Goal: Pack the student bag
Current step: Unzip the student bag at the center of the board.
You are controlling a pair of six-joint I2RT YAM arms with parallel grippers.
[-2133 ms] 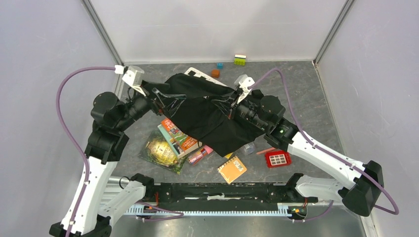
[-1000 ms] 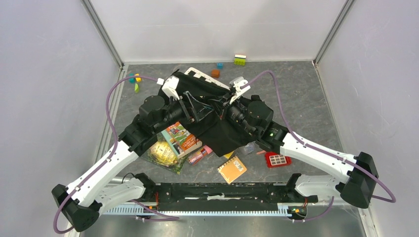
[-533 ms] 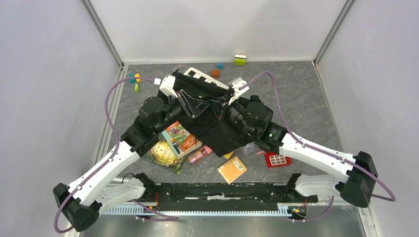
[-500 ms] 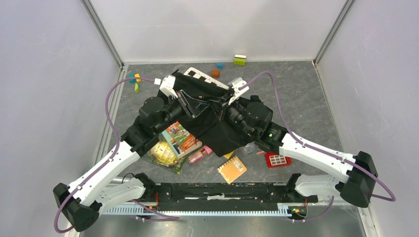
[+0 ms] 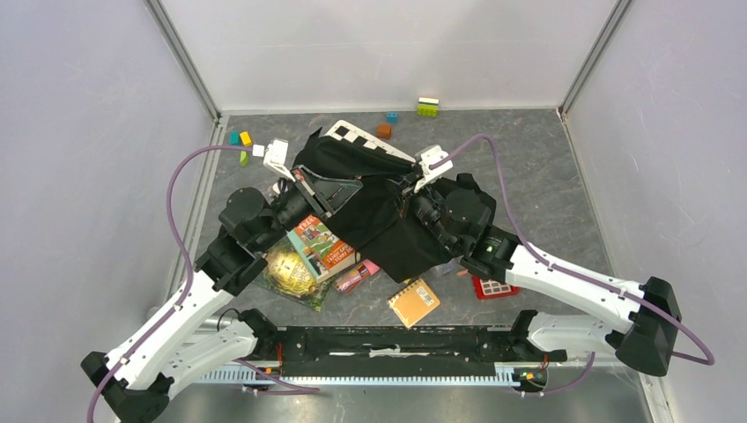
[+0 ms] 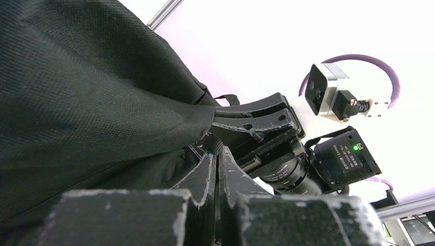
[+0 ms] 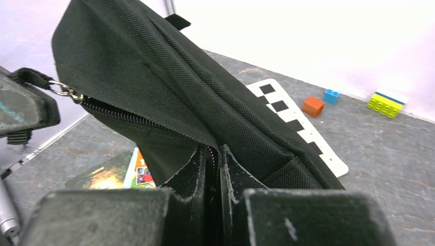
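The student bag (image 5: 388, 225) is a black fabric backpack, bunched up and held off the table at mid-table between both arms. My left gripper (image 5: 308, 189) is at its left end, shut on the small black zip pull (image 7: 32, 77) with a metal ring. In the left wrist view my left gripper (image 6: 216, 154) has its jaws together on that tab, with the bag's fabric (image 6: 77, 92) to the left. My right gripper (image 5: 408, 196) is shut on the bag's edge beside the zip teeth (image 7: 128, 120); the wrist view shows that gripper (image 7: 215, 151) pinching the cloth (image 7: 169, 77).
Under the bag lie picture books (image 5: 321, 245), a gold-covered book (image 5: 286, 269), a pink item (image 5: 357, 275), an orange notebook (image 5: 414, 302) and a red calculator (image 5: 487, 286). A white checkered board (image 5: 361, 139) and small blocks (image 5: 428, 106) sit at the back, with more blocks (image 5: 240, 138) on the left.
My left gripper has shut on the zip pull and drawn it leftward. The right gripper kept its hold and shifted slightly right.
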